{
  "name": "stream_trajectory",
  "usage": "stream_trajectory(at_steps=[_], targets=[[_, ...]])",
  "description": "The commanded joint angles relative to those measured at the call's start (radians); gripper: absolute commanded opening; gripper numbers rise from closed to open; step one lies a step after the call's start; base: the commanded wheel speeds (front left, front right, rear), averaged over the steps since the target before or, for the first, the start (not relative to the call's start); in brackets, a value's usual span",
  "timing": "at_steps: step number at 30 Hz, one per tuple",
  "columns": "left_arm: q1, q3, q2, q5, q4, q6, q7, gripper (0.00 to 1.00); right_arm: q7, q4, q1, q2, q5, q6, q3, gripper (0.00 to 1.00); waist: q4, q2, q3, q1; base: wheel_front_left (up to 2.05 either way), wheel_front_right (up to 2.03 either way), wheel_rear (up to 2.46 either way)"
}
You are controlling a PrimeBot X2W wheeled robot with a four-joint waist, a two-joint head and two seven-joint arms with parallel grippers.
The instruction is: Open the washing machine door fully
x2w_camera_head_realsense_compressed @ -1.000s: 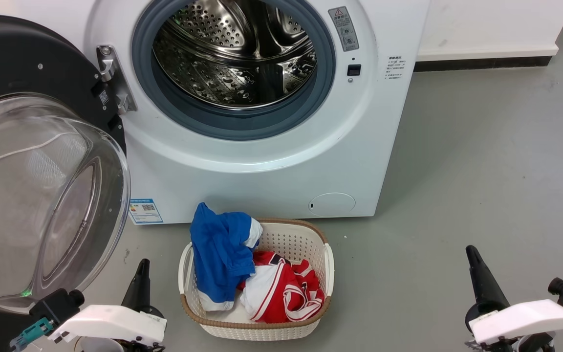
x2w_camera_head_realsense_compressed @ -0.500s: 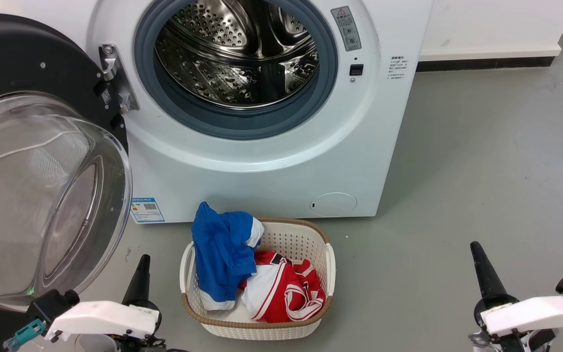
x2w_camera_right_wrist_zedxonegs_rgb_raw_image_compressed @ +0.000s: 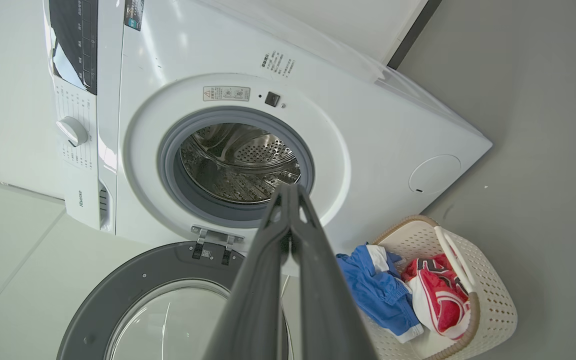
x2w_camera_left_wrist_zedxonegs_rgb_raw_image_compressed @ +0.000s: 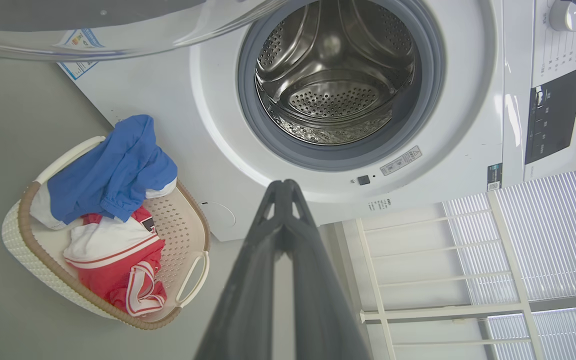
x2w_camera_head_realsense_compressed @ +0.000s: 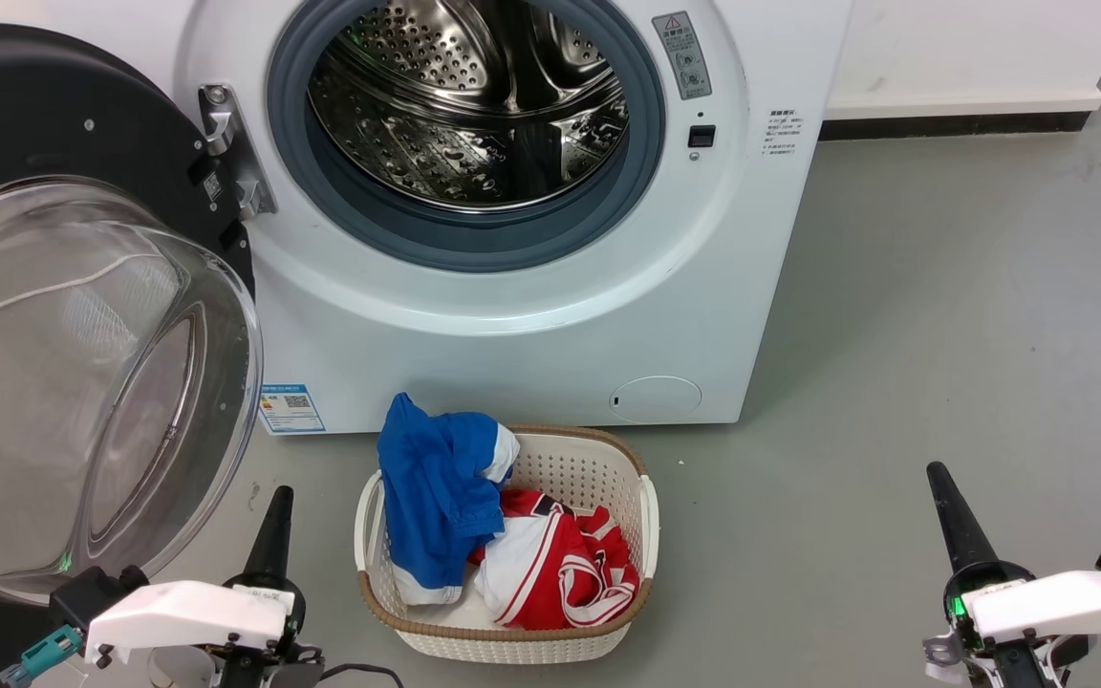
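Washing machine door (x2w_camera_head_realsense_compressed: 82,315): swung out on its hinge (x2w_camera_head_realsense_compressed: 226,143) at the left edge of the washer (x2w_camera_head_realsense_compressed: 512,325) front, glass bowl bulging toward the head camera. Drum (x2w_camera_head_realsense_compressed: 474,105) stands fully exposed. From the right wrist the door's inner ring lies about flat with the washer front, so it looks at or near full travel.

Left gripper (x2w_camera_head_realsense_compressed: 279,502): fingers pressed together, nothing held, low near the bowl's lower rim, not touching. Right gripper (x2w_camera_head_realsense_compressed: 942,483): likewise closed and empty, well apart from the door.

If any swing remains:
- nudge with the left fingertips on the black rim, far from the hinge, not on the glass
- follow the arc and go slowly
- stop at first resistance
- keep clear of the basket (x2w_camera_head_realsense_compressed: 648,516) on the floor just before the washer's lower front edge

Hard to tell:
- door's left and bottom edges cut off in the head view
- outer face and handle unseen
- whether the hinge has reached its stop
- what stands behind the door
- label print too small to read
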Motion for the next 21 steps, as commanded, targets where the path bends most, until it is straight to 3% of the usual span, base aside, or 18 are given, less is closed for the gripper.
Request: stream_trajectory(at_steps=[1,21], targets=[[-0.021,0.009,0.0,-0.02,-0.003,-0.008,0.007,0.0,0.006,-0.002,-0.022,-0.006,0.027,0.0,-0.005,0.0,0.001,-0.0001,0.0,0.0,0.0,0.0,0.0],[-0.036,0.057,-0.03,-0.167,0.008,-0.042,0.052,0.0,0.036,0.015,-0.046,-0.004,0.205,0.0,-0.026,0.0,0.008,-0.0001,0.001,0.0,0.0,0.0,0.0]])
